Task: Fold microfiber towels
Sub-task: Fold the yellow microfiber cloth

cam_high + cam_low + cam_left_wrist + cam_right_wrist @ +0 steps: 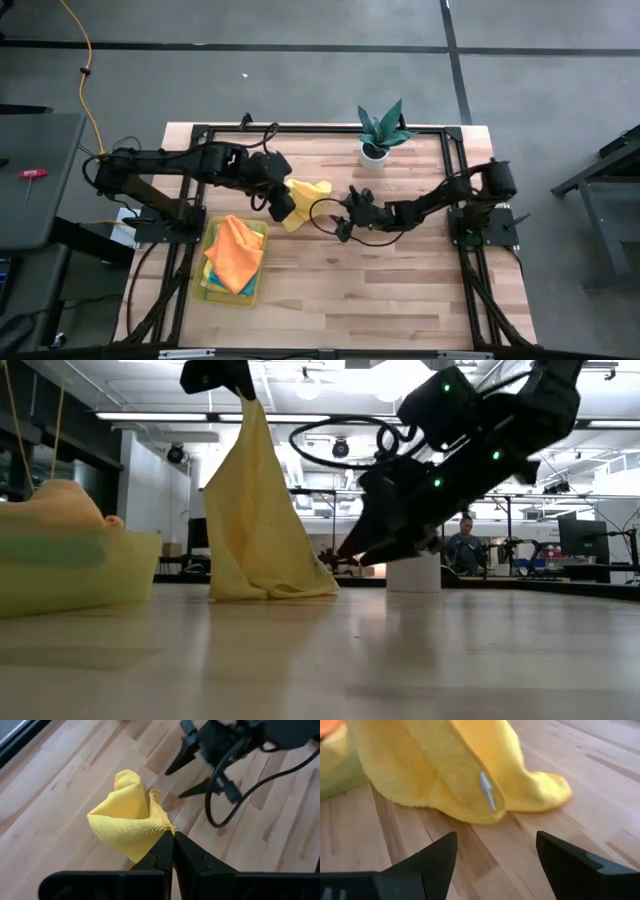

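Observation:
A yellow microfiber towel (pixel 305 200) hangs from my left gripper (pixel 173 836), which is shut on it above the table's middle; its lower end (pixel 270 582) rests bunched on the wood. My right gripper (pixel 495 855) is open and empty, low over the table just right of the towel (pixel 460 775), its fingers pointing at it. An orange towel (pixel 236 250) lies on top of others in the yellow tray (pixel 258 290) at the left front; a teal edge shows beneath. My left gripper pinches the yellow towel's top edge (pixel 162 826) between its two fingertips, coming from above. The towel hangs below the fingers in a loose cone, a white tag (pixel 486 790) showing on one hem, and its lower end lies on the table.
A small potted plant (pixel 380 135) in a white pot stands at the far side, behind my right arm. A black cable loop (pixel 325 215) hangs by my right gripper. Bare wood lies toward the near edge (pixel 380 300).

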Robot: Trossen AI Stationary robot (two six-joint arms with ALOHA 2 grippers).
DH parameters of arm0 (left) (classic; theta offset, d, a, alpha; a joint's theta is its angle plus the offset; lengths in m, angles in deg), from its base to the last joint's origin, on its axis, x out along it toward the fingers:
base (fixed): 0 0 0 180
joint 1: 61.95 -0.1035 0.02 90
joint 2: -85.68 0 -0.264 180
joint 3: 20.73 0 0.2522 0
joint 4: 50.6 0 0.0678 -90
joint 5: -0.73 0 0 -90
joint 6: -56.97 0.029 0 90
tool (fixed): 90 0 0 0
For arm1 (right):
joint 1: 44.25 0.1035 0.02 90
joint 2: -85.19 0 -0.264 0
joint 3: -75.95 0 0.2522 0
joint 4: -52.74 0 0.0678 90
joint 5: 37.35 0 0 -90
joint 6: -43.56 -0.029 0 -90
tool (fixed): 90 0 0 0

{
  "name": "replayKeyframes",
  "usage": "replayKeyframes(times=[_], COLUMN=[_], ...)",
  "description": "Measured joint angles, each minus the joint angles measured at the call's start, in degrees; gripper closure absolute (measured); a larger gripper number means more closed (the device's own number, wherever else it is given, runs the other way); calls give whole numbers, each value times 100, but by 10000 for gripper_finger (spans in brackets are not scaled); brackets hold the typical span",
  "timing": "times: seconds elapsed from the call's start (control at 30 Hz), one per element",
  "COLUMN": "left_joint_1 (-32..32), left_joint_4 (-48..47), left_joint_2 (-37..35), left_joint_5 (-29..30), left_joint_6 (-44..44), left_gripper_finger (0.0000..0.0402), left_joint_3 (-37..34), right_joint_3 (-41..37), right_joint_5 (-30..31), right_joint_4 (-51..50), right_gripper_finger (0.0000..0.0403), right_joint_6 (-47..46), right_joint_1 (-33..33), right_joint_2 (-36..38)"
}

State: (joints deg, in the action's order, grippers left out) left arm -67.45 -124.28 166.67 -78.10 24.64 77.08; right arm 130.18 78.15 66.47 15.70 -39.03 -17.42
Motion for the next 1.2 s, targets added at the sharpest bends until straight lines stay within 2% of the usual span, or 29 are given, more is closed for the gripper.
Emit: replayKeyframes(times=[0.1,0.37,0.53,0.67,0.97,1.2], left_joint_1=[0,0,0,0,2,2], left_joint_4=[15,15,11,4,0,0], left_joint_2=[0,0,0,0,0,0], left_joint_5=[-11,-51,-189,-189,-195,-197], left_joint_6=[33,36,40,40,102,102], left_gripper_finger=[401,401,401,401,401,401], left_joint_3=[0,0,0,0,0,0], right_joint_3=[76,835,1107,1127,1123,1121], right_joint_5=[2,86,320,485,487,469], right_joint_4=[388,381,-164,-382,-600,-798], right_gripper_finger=[139,139,142,160,233,334], right_joint_6=[177,463,545,588,451,217], right_joint_1=[-2,-22,-22,-56,-118,-118], right_joint_2=[-336,-1082,-1175,-1102,-1049,-1049])
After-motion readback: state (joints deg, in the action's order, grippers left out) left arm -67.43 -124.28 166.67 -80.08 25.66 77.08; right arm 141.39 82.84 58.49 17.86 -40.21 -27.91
